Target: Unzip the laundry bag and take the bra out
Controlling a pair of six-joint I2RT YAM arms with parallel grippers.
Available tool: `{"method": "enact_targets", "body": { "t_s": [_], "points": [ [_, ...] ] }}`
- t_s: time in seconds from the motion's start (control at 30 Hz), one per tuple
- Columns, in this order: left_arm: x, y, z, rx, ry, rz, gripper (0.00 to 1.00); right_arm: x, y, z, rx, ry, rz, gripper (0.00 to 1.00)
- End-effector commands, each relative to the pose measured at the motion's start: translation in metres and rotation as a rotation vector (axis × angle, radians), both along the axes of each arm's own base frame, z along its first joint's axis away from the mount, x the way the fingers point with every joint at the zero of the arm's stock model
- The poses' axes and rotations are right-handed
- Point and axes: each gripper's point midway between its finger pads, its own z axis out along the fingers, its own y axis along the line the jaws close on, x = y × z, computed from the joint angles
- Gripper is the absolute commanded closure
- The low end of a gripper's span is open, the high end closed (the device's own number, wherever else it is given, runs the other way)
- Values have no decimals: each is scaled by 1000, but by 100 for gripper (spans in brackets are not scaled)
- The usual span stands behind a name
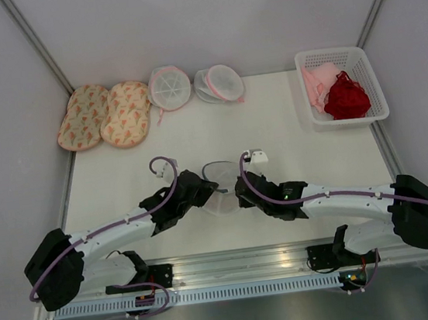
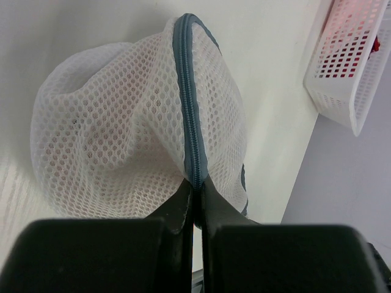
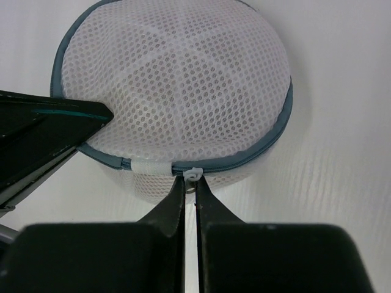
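Observation:
The laundry bag (image 1: 218, 184), a round white mesh dome with a dark grey zipper rim, sits on the table between my two grippers. My left gripper (image 2: 198, 183) is shut on the zipper rim (image 2: 188, 104) at the bag's left side. My right gripper (image 3: 190, 182) is shut on the small white zipper pull (image 3: 193, 174) at the bag's near edge (image 3: 177, 91). The left gripper's finger shows as a dark wedge in the right wrist view (image 3: 49, 131). A faint beige-pink tint shows through the mesh; the bra itself is hidden inside.
A white basket (image 1: 370, 78) at the back right holds a dark red lacy garment (image 1: 345, 98) and a pale pink cloth (image 1: 318, 85). Two pink-trimmed mesh pouches (image 1: 169, 87) (image 1: 220, 83) and two patterned pouches (image 1: 104, 115) lie along the back edge.

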Motion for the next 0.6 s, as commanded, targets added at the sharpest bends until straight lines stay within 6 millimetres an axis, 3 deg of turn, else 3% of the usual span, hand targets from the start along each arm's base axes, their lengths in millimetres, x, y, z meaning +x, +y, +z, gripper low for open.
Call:
{"method": "enact_targets", "body": {
  "t_s": [0.0, 0.27, 0.57],
  "points": [
    [-7, 14, -5, 78, -44, -57, 98, 3, -19, 15, -60, -29, -36, 100],
    [-13, 42, -4, 234, -164, -226, 98, -8, -55, 2, -267, 16, -30, 100],
    [-5, 44, -1, 324, -236, -508, 98, 0, -69, -3, -339, 13, -44, 99]
  ]
}}
